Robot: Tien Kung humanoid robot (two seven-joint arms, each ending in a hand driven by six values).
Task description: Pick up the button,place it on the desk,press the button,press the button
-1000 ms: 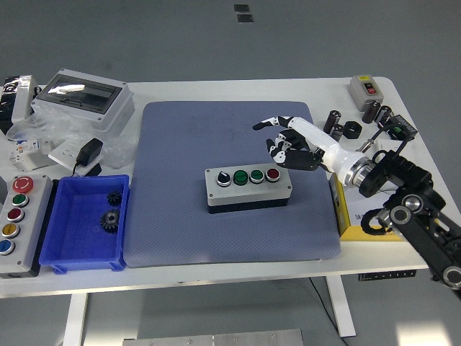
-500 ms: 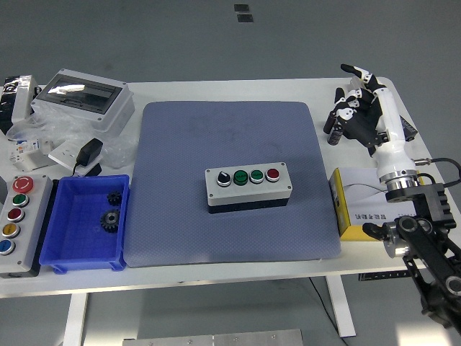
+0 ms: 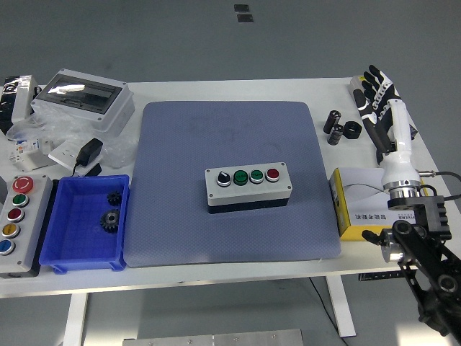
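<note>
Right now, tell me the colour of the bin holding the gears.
Blue bin, head view.

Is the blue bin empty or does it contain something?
Not empty: two dark gears lie inside the blue bin, towards its right side.

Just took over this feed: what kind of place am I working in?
Likely an electrical assembly or test bench: a button box on a grey mat, a clear-lidded enclosure, and gears in a blue bin.

My right hand (image 3: 379, 108) covers the small grey switch box at the table's far right corner. My forearm hides part of the yellow box (image 3: 358, 204). The left picture edge cuts off the grey button panel (image 3: 19, 223) and a white packet (image 3: 16, 97)
</note>
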